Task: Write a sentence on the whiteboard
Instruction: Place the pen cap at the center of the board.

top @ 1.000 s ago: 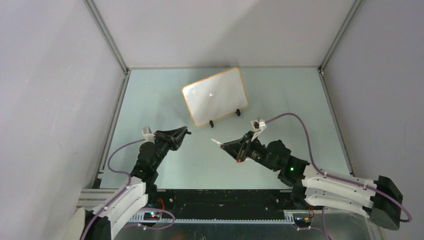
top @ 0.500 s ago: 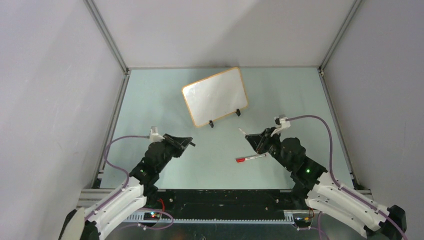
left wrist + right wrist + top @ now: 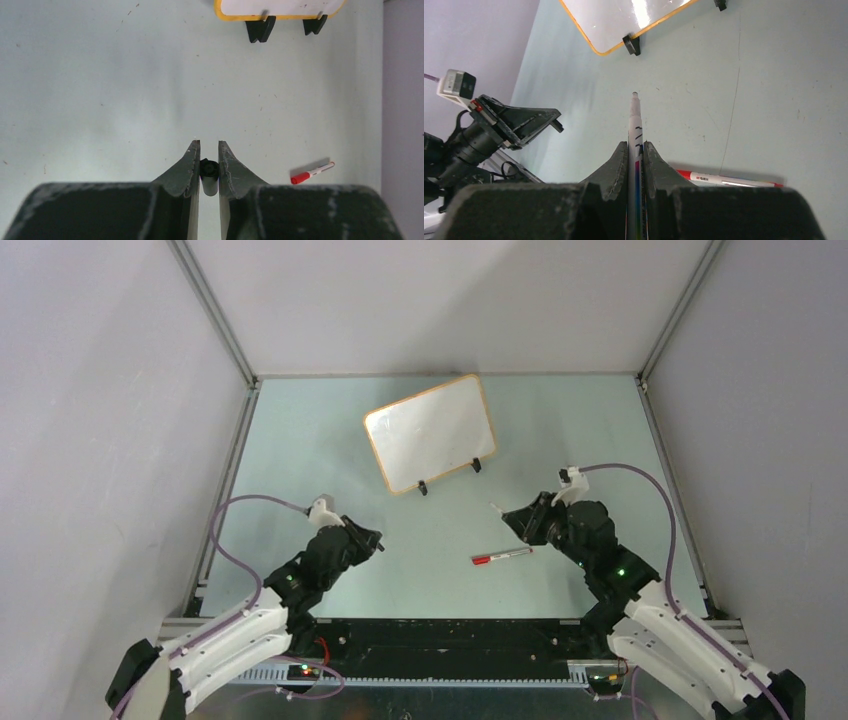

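whiteboard (image 3: 430,433) standing on two black feet (image 3: 260,29), far middle of table (image 3: 300,440). right gripper (image 3: 636,146) clamped on white marker (image 3: 634,117), tip aimed toward board. left gripper (image 3: 209,146) pinching small black cap (image 3: 208,166). red-capped pen (image 3: 502,557) lying flat just beside right gripper

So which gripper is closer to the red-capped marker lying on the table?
Right. The right gripper, holding a white pen, is just beyond the red-capped marker; the left gripper is well off to its left, gripping a small dark cap.
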Tool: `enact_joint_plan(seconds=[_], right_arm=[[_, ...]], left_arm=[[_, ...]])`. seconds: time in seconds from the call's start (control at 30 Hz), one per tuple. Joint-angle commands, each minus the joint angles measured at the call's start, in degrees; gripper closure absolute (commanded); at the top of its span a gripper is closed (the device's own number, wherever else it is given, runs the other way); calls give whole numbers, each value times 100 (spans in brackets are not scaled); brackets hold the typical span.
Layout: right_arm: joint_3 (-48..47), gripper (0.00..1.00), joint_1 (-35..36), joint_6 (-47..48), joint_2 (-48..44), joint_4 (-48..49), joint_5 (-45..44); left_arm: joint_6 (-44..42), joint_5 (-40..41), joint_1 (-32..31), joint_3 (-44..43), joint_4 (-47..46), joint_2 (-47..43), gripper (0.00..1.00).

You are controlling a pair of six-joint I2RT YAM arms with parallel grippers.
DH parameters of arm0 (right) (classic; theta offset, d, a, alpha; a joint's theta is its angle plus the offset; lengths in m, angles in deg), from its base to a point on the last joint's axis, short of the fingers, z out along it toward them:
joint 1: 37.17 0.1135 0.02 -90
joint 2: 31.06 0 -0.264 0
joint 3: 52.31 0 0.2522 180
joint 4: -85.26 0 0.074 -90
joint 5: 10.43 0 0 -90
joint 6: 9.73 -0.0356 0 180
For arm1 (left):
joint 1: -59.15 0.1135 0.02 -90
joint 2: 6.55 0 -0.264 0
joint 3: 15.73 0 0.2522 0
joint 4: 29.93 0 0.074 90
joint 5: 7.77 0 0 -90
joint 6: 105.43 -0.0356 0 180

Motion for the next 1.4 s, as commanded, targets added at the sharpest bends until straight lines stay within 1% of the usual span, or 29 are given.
enact_joint_plan(seconds=[0.0, 0.1, 0.23, 0.3, 0.4, 0.47, 0.53, 0.57, 0.67, 0.73, 0.83, 0.9, 1.0, 1.1, 1.3, 1.33, 1.37], right_arm=[[-265, 100, -20, -667, -320, -427, -262], [-265, 100, -24, -1007, -373, -721, -466], [-265, 100, -27, -1541, -384, -1036, -746], [-241, 100, -37, -1758, -374, -1040, -687], [-268, 100, -148, -2105, -308, -1072, -298], [-273, 100, -296, -2004, -315, -1025, 101], [-332, 100, -501, -1550, -381, -1078, 432], [-432, 100, -616, -1253, -403, -1166, 421], [-627, 100, -749, -1018, -521, -1729, 54], [-708, 100, -755, -829, -567, -1861, -197], [-721, 100, -759, -563, -618, -1850, -262], [-713, 100, -757, -427, -635, -1875, -249], [-644, 100, -748, -301, -618, -1911, -392], [-627, 100, -739, -258, -588, -2004, -436], [-473, 100, -636, -175, -784, -1933, -472], [-453, 100, -633, -166, -841, -1892, -475], [-420, 100, -622, -149, -862, -1872, -486]], left_arm=[[-552, 262, -95, -239, -24, 163, 100], [-582, 213, -197, -275, -217, 350, 100], [-568, 295, -394, -373, -250, 588, 100], [-605, 358, -489, -435, -381, 670, 100], [-672, 468, -635, -504, -428, 745, 100], [-715, 561, -826, -558, -453, 813, 100], [-748, 626, -974, -607, -528, 948, 100], [-751, 652, -1027, -635, -624, 1004, 100], [-791, 703, -1323, -771, -875, 1445, 100], [-876, 807, -1532, -964, -1004, 1786, 100], [-1035, 1023, -1836, -1412, -1114, 2335, 100], [-1125, 1039, -2016, -1721, -1134, 2931, 100], [-1233, 1005, -2234, -2093, -1117, 3456, 100], [-1259, 943, -2336, -2401, -1102, 3920, 100], [-1374, 699, -2355, -2796, -857, 4441, 100], [-1406, 677, -2359, -2881, -802, 4502, 99], [-1494, 649, -2375, -2939, -622, 4526, 96]])
